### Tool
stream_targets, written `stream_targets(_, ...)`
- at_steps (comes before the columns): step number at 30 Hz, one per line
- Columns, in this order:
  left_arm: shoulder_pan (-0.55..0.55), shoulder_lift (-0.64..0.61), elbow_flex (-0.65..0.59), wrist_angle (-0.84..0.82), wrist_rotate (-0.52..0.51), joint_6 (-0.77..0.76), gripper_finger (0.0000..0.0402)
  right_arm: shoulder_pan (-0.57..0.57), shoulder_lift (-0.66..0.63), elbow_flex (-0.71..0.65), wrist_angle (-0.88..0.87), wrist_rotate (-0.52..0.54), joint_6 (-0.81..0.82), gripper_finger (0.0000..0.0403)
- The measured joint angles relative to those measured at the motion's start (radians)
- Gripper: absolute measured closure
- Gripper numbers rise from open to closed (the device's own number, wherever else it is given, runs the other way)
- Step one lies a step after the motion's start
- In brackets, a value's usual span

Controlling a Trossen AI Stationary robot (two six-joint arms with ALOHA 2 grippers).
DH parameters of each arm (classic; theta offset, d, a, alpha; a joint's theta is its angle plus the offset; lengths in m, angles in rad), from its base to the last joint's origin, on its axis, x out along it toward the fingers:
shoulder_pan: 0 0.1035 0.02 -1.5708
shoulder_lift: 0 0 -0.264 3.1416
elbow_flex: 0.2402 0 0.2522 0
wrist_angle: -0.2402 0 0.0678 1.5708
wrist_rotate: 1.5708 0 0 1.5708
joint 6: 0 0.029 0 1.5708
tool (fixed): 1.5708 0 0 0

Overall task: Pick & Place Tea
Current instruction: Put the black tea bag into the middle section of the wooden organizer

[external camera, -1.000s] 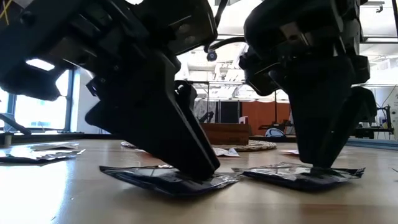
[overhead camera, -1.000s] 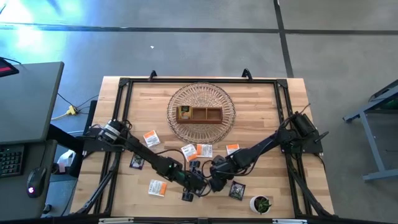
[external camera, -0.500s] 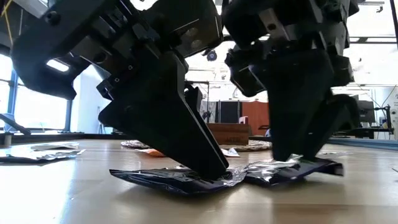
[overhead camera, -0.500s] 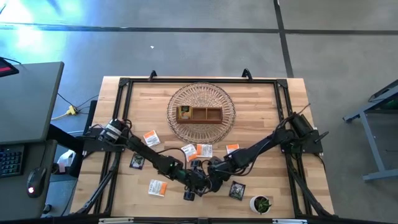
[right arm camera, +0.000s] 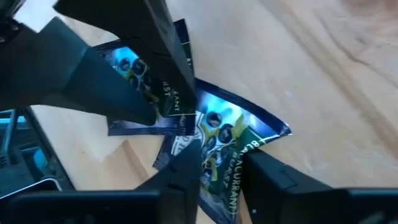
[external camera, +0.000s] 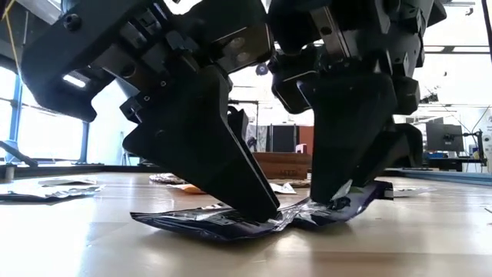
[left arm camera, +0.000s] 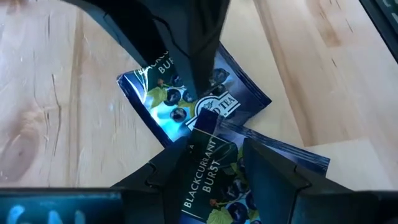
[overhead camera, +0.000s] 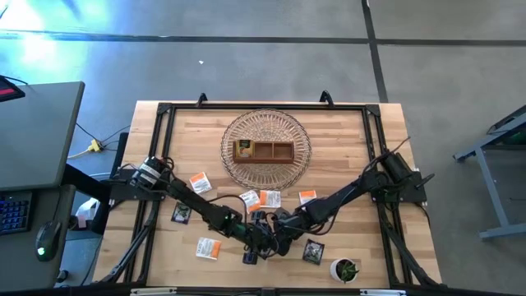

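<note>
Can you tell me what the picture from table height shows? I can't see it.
Two big dark robot grippers, the left gripper and the right gripper, press down on overlapping dark tea sachets on a wooden table. The right one lifts a sachet's edge. Behind sits a wooden tray.
</note>
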Motion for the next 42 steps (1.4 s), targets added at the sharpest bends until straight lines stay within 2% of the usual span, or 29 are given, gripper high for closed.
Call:
stream_targets(3,-0.002,-0.004,0.000,-0.007,-0.003,-0.041,0.0250,0.000,0.000,0.002,-0.031,0.001,-0.003,0.0363)
stream_targets(6,-0.002,-0.027,0.003,-0.089,-0.007,-0.046,0.0250,-0.002,-0.001,0.003,-0.037,0.005,-0.047,0.0395)
stream_targets(11,-0.002,-0.100,0.016,-0.324,0.004,-0.096,0.0250,-0.005,-0.003,0.003,-0.045,0.048,-0.129,0.0387)
stream_targets(15,-0.007,-0.222,0.018,-0.429,-0.065,-0.120,0.0250,-0.009,-0.035,0.003,-0.097,0.097,-0.221,0.0398)
stream_targets(19,-0.006,-0.337,0.021,-0.524,-0.114,-0.121,0.0250,-0.026,-0.109,0.019,-0.200,0.199,-0.273,0.0393)
stream_targets(21,-0.007,-0.378,0.019,-0.589,-0.139,-0.122,0.0250,-0.045,-0.149,0.037,-0.237,0.297,-0.352,0.0397)
stream_targets(23,-0.007,-0.422,0.020,-0.637,-0.149,-0.138,0.0250,-0.068,-0.186,0.048,-0.235,0.440,-0.511,0.0399)
stream_targets(27,-0.008,-0.472,0.020,-0.734,-0.207,-0.202,0.0250,-0.116,-0.212,0.056,-0.091,0.883,-1.014,0.0394)
stream_targets(28,-0.008,-0.469,0.022,-0.739,-0.236,-0.215,0.0250,-0.136,-0.212,0.056,-0.038,0.967,-1.137,0.0394)
stream_targets(29,-0.008,-0.466,0.021,-0.767,-0.263,-0.221,0.0250,-0.161,-0.212,0.056,0.015,1.006,-1.244,0.0395)
stream_targets(30,-0.010,-0.466,0.018,-0.796,-0.290,-0.226,0.0250,-0.190,-0.212,0.056,0.057,1.005,-1.322,0.0397)
stream_targets(32,-0.009,-0.466,0.020,-0.807,-0.307,-0.244,0.0250,-0.260,-0.212,0.056,0.101,0.930,-1.394,0.0399)
stream_targets(36,0.016,-0.453,0.020,-0.839,-0.298,-0.248,0.0250,-0.399,-0.211,0.056,0.043,0.710,-1.352,0.0396)
stream_targets(39,0.048,-0.451,0.019,-0.888,-0.302,-0.261,0.0250,-0.468,-0.211,0.054,-0.031,0.683,-1.338,0.0397)
stream_targets(42,0.085,-0.451,0.019,-0.893,-0.324,-0.263,0.0250,-0.514,-0.210,0.054,0.015,0.620,-1.364,0.0399)
